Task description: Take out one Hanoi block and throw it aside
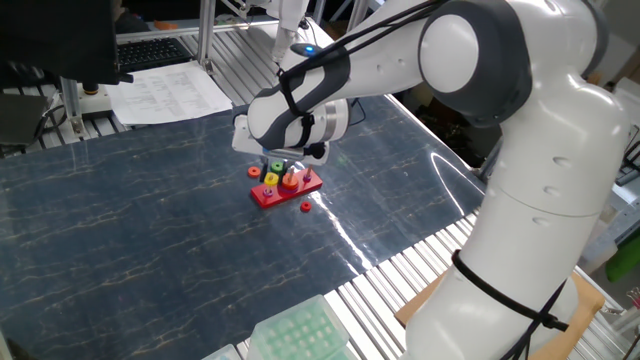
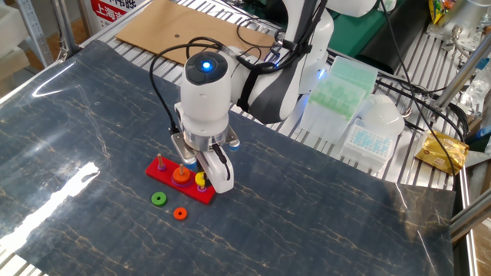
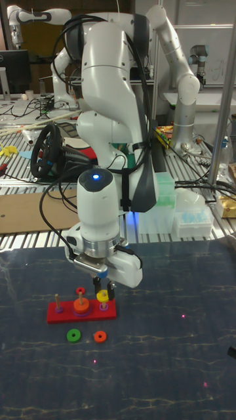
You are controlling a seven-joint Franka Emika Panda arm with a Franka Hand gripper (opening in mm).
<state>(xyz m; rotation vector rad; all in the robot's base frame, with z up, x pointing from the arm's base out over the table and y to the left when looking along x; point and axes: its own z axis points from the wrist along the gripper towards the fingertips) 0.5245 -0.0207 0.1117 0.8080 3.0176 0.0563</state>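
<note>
The Hanoi block (image 3: 103, 297) is a small yellow ring on the right-hand peg of the red base (image 3: 65, 312), sitting a little above the base top. My gripper (image 3: 103, 287) comes straight down over it, with one finger on each side of the ring and pressed against it. From the other side, the Hanoi block (image 2: 200, 179) shows just left of my white gripper body, with the gripper (image 2: 207, 173) over the red base (image 2: 163, 175). In the remaining fixed view the gripper (image 1: 279, 169) leaves most of the base (image 1: 290, 190) in view.
Orange rings (image 3: 80, 304) are stacked on the middle peg. A green ring (image 2: 159, 199) and an orange ring (image 2: 179, 214) lie loose on the dark mat in front of the base. Pipette-tip boxes (image 2: 337, 92) stand at the mat's far edge.
</note>
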